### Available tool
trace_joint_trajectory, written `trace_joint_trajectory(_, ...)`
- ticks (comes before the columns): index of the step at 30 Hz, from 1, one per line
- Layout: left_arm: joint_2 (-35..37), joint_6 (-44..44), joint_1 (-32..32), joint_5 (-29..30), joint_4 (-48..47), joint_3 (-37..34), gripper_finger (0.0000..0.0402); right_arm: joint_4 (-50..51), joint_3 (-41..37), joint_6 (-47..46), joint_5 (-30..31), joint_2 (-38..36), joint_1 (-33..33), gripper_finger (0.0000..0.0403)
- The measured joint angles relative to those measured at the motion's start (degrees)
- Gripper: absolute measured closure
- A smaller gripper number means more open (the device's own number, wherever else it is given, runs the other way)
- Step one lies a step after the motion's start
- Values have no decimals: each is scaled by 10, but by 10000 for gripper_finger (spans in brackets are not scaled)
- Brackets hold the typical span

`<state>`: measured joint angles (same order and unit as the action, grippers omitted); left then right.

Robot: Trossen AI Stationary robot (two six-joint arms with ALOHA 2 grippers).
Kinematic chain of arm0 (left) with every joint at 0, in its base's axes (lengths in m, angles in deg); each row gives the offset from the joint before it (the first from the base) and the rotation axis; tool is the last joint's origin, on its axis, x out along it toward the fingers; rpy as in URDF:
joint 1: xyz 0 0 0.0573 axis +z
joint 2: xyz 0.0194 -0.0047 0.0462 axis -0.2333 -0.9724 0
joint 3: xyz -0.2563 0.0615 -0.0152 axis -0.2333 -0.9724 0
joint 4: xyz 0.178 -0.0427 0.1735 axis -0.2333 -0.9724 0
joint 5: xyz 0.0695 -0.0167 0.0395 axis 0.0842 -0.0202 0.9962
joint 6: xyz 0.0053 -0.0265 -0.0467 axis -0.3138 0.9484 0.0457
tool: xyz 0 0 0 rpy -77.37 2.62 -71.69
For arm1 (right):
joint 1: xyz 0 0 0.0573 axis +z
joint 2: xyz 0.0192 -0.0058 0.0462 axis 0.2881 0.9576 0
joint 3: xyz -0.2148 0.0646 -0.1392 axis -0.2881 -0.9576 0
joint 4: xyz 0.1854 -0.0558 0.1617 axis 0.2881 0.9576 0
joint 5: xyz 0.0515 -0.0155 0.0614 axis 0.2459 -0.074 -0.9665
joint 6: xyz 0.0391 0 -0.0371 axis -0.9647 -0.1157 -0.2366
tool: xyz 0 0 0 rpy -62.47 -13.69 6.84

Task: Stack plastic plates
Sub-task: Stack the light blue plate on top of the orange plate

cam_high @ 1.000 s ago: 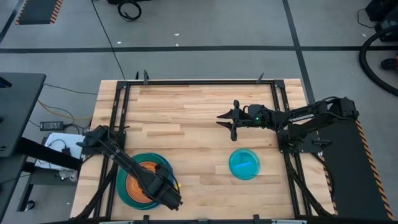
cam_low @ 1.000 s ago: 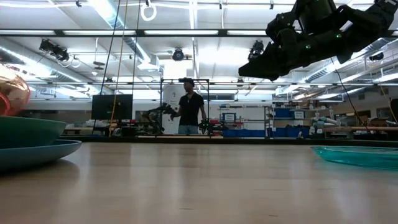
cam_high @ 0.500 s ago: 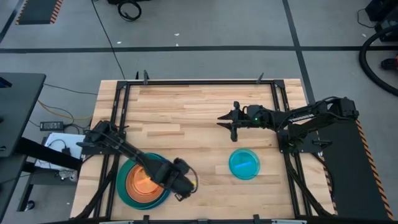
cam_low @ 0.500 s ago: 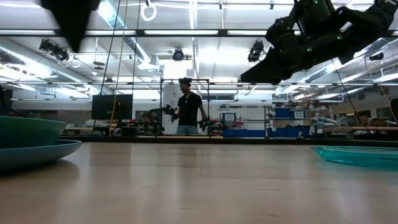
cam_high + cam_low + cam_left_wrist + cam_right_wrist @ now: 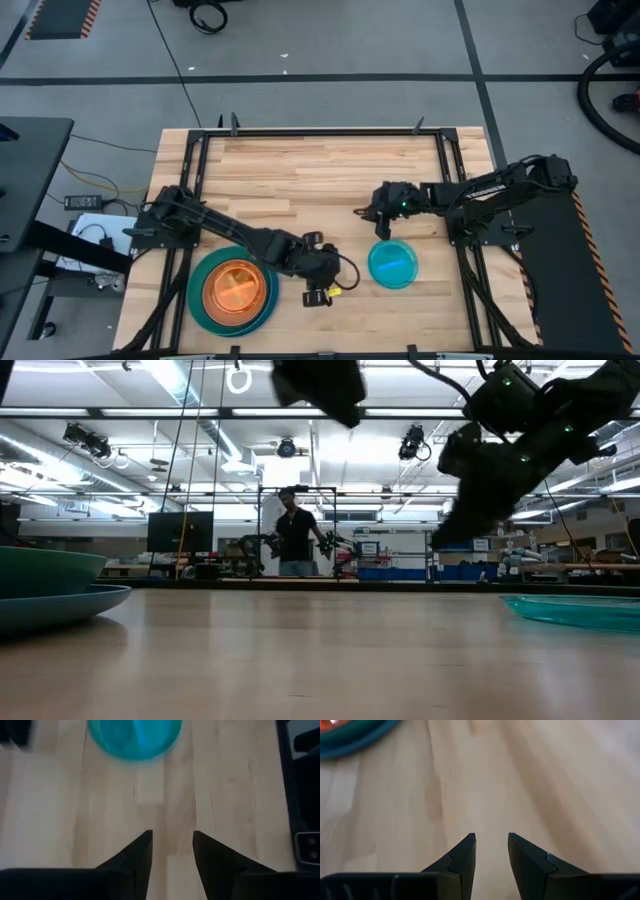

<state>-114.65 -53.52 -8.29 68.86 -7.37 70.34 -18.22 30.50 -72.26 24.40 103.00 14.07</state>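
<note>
Having let go of the orange plate, my left gripper has swung off the stack toward the table's middle; jaws apart, nothing between them.
Item, stack: near-left part of the table, orange plate topmost, inside teal and blue rims.
Item, cyan plate: alone, flat on bare wood, right of centre, apparently the last one left to stack.
Item, left arm: stretched out low across the table, fingers aimed at bare wood short of the cyan plate, now near it.
Item, right gripper: has dipped toward the cyan plate's far edge; jaws parted, empty, not touching.
</note>
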Motion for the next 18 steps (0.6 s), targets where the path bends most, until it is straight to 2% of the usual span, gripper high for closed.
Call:
trace_joint_trajectory(8,0,-217,22,-1,50,0,253,78,0,-118,61,-3,78,278)
trace_joint_trajectory(13,-2,-329,34,0,76,0,253,130,0,-178,46,-29,79,278)
trace_joint_trajectory(18,-26,-393,40,-6,103,0,253,220,0,-219,32,-61,59,278)
